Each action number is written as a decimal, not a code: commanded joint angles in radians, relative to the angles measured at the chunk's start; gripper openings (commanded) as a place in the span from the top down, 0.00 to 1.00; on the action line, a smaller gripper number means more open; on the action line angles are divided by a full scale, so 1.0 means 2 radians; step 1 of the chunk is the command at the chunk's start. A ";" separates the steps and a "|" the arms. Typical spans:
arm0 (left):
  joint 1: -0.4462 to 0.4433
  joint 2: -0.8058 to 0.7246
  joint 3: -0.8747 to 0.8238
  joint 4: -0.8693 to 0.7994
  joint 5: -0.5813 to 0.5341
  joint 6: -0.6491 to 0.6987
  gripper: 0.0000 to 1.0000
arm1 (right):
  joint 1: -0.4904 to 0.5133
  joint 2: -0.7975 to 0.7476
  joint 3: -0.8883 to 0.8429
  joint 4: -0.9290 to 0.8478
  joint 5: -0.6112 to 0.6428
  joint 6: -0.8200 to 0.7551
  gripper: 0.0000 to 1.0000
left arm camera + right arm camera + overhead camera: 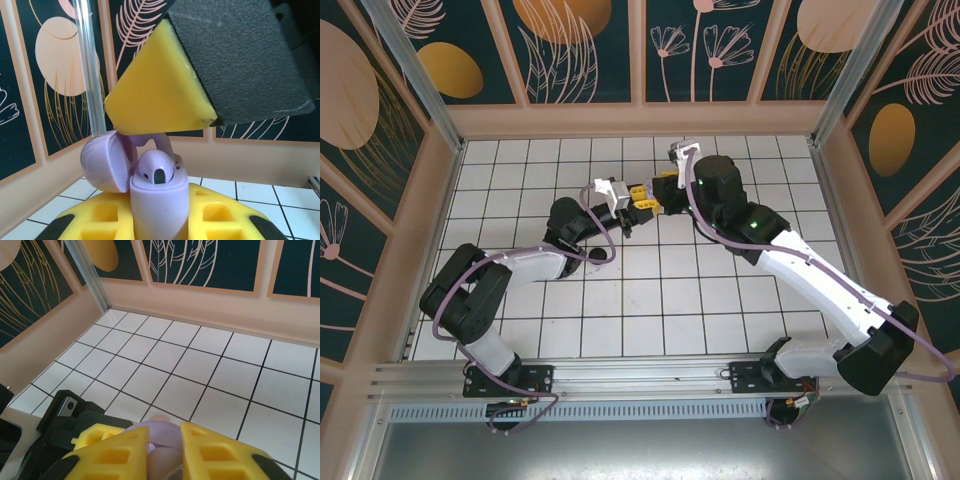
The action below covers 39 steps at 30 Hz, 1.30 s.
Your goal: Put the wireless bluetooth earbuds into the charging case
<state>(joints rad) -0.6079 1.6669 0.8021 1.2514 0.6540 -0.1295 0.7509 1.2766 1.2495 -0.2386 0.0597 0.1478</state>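
The lilac case is glossy plastic, the fingers matt.

Lilac earbud upright in open lilac case

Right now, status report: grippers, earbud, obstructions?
Left gripper shut on lilac case, lid open. Lilac earbud sitting in case. Right gripper close over it, grip unclear. No obstruction seen.

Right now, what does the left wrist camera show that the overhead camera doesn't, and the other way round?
Left wrist camera: up close, an open lilac case with its lid swung back. A lilac earbud sits in its top, and a yellow finger is just above it.
Overhead camera: the whole left arm and right arm, bases to tips, meeting mid-table.
Shared: the white tiled table, the patterned walls and yellow gripper fingers.
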 commanded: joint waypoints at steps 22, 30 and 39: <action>-0.007 -0.010 -0.009 0.058 -0.005 -0.004 1.00 | -0.040 -0.019 0.094 -0.059 -0.069 0.091 0.38; -0.007 -0.016 -0.020 0.032 0.003 0.022 1.00 | -0.099 0.052 0.148 -0.124 -0.158 0.096 0.63; -0.007 -0.023 -0.015 0.003 0.011 0.041 1.00 | -0.112 0.143 0.212 -0.181 -0.216 0.078 0.85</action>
<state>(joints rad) -0.6182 1.6535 0.7700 1.2633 0.6548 -0.0776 0.5289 1.5543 1.6241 -0.5335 -0.3027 0.3210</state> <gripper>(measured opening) 0.213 0.154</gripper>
